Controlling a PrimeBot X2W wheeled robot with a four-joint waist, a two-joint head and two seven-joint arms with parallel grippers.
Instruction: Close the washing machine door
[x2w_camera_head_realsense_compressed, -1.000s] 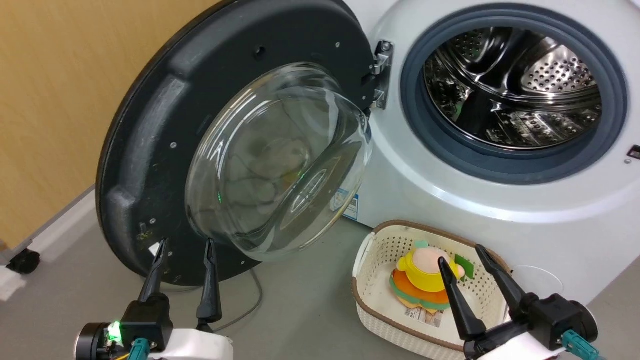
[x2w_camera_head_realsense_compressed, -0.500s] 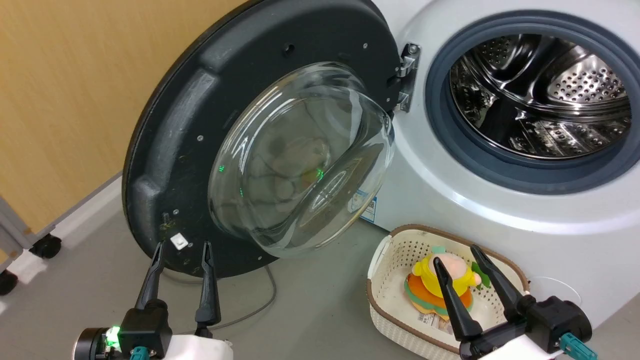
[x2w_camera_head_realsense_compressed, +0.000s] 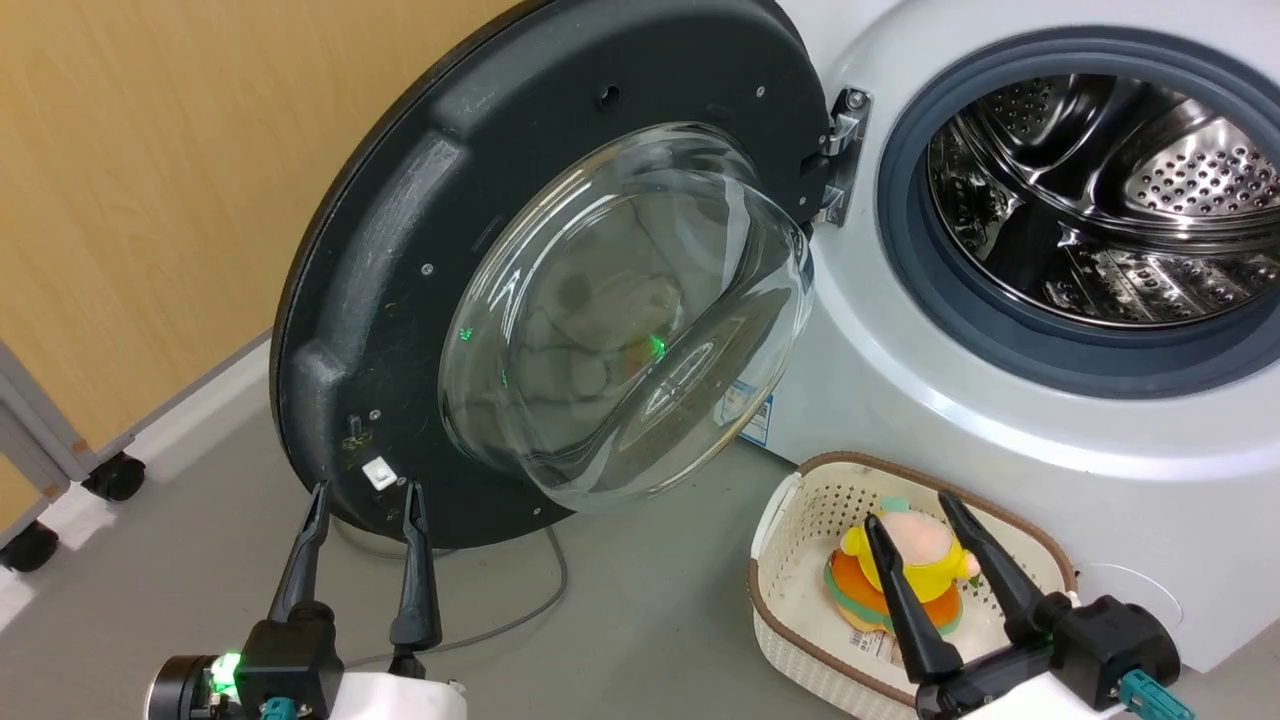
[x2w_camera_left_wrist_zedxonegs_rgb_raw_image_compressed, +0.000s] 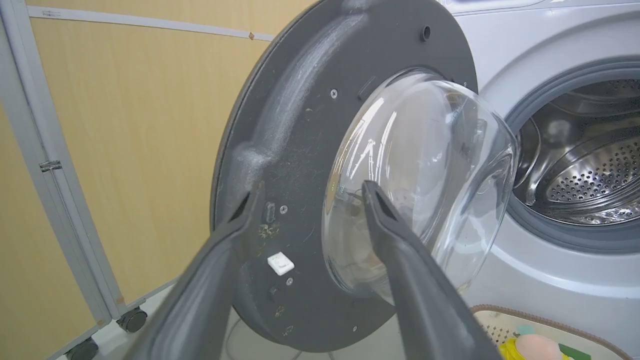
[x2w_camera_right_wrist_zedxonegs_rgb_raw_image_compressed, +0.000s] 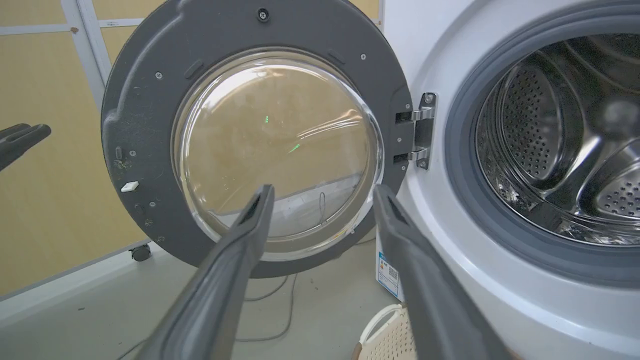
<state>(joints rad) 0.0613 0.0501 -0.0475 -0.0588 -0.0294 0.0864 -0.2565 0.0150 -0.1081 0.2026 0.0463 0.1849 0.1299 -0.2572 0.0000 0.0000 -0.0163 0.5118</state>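
Tan wood-look wall is taking up the upper left of the head view, and grey floor is running along the bottom. The door is hanging wide open in the upper middle, swung out on its hinge from the washer at the right, with its glass bowl bulging toward the camera. The drum is sitting exposed in the upper right corner. At the lower left, the left gripper is pointing up at the door's bottom rim with its fingers a little apart and nothing between them. I can't tell if the tips are touching the rim. At the lower right, the right gripper is hovering over a basket with a toy in it, also spread and empty.

In the left wrist view, the two fingers are rising from the bottom with a clear gap. The door is filling the middle behind them and the washer opening is showing at the right.

In the right wrist view, the fingers are apart again, gripping nothing. The door is facing the camera centre-left, the hinge is sitting mid-frame and the drum is at the right.
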